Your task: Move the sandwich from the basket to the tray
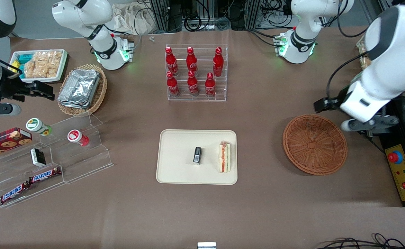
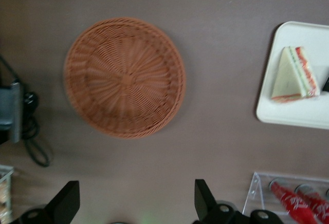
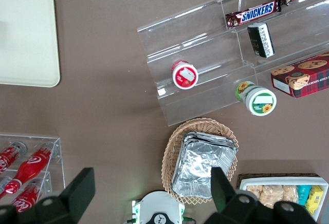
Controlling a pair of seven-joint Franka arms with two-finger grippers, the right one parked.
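One sandwich (image 1: 224, 157) is seen lying flat on the tray (image 1: 174, 173), near the edge closest to the basket (image 1: 315, 144), w/ a small dark packet (image 1: 197, 155) beside it. Nothing is held in the basket — it sits apart from the tray, toward the working arm's end. Above the basket's edge, the gripper (image 2: 134, 203) is raised, fingers (image 2: 66, 199) spread wide, nothing between them.

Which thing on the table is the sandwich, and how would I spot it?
Find the flat cream tray in the middle of the table. The sandwich lies on it, at the edge nearest the round brown basket, over which the open gripper hangs. It is a pale wedge with red and green stripes, unlike the small black packet beside it.
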